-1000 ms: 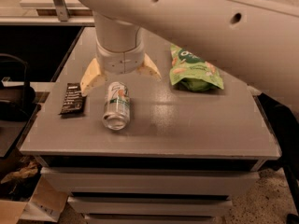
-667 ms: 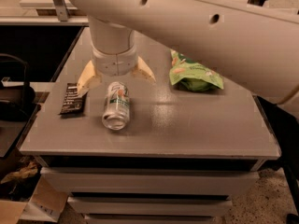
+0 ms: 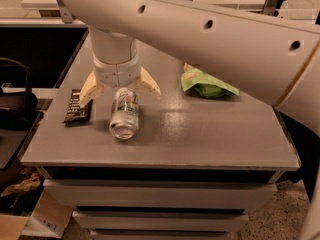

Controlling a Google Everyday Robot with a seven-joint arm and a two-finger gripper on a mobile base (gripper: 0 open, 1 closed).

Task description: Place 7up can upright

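Observation:
The 7up can (image 3: 124, 114) lies on its side on the grey table (image 3: 210, 134), left of centre, with its silver top end facing the front edge. My gripper (image 3: 119, 90) hangs just behind and above the can's far end. It is open, and its two cream fingers (image 3: 88, 90) spread to either side of that end. The can is free, with nothing holding it. The wide white arm crosses the top of the view and hides the back of the table.
A flat dark bar wrapper (image 3: 78, 107) lies just left of the can, under the left finger. A green snack bag (image 3: 205, 83) lies at the back right. The table's front edge and drawers (image 3: 160, 199) are below, and clutter lies on the floor at the left.
The gripper has come down and slightly left, closer to the can's far end. The can, wrapper and bag have not moved.

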